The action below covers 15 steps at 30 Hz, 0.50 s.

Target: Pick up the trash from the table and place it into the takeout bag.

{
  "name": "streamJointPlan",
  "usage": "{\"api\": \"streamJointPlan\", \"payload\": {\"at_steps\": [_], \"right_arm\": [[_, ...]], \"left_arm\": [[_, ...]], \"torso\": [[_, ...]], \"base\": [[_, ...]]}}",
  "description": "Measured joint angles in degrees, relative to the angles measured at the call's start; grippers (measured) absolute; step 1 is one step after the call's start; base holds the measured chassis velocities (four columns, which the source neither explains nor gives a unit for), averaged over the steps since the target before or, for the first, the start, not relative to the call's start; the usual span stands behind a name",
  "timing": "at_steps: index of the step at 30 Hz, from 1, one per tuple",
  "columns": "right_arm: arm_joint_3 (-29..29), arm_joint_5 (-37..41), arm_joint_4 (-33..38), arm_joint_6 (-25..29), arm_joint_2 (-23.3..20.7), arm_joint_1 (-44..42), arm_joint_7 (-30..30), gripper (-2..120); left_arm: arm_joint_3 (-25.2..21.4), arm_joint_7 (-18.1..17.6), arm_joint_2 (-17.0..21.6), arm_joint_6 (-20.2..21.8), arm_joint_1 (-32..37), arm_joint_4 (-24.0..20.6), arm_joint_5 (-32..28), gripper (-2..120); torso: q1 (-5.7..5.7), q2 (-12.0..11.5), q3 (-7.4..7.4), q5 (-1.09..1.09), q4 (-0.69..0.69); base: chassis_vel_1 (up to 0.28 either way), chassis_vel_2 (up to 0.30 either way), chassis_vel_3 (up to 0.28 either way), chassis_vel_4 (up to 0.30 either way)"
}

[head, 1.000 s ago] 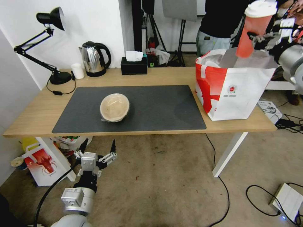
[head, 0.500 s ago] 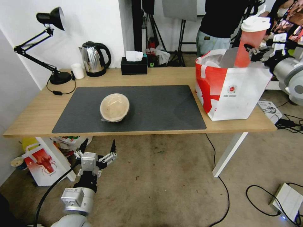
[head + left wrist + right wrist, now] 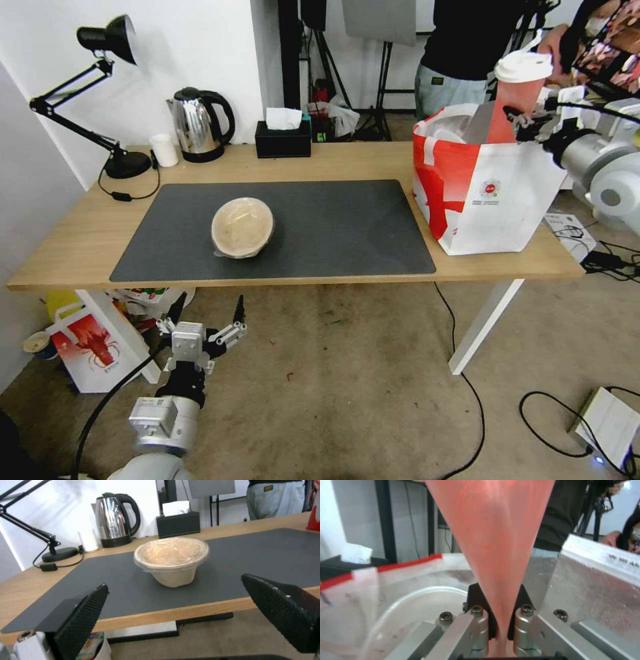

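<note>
Head view: the right gripper point(image 3: 527, 119) is at 2 o'clock, pinching the red cup point(image 3: 517, 90) at its lower part, so the cup stands upright with its base sunk into the open mouth of the bag point(image 3: 490, 193). The bag sits on the table point(image 3: 73, 227) at 3 o'clock. The beige bowl point(image 3: 243, 227) rests on the dark mat point(image 3: 333, 227), near its centre. The left gripper point(image 3: 205, 313) hangs below the table edge at 7 o'clock, fingers spread wide and empty.

Left wrist view: the bowl point(image 3: 171, 558), film over its top, sits on the mat beyond the wide-open fingertips point(image 3: 81, 620).

Right wrist view: the fingers point(image 3: 479, 616) squeeze the cup point(image 3: 493, 542) thin; foil lining and a white bowl rim point(image 3: 420, 597) lie beneath.
</note>
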Motion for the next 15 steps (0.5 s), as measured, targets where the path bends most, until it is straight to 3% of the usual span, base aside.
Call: {"api": "streamJointPlan", "payload": {"at_steps": [10,15], "right_arm": [[-1.7,-1.5,-3.3,-0.9,2.4,0.7,0.5,3],[-1.8,-2.1,-2.6,-2.9,2.4,0.5,0.9,16]], "left_arm": [[0.0,0.0,0.0,0.0,0.0,0.0,0.0,100],[0.0,0.0,0.0,0.0,0.0,0.0,0.0,100]], "torso": [[0.0,0.0,0.0,-0.01,0.0],[0.0,0.0,0.0,-0.01,-0.01]], "base": [[0.0,0.0,0.0,0.0],[0.0,0.0,0.0,0.0]]}}
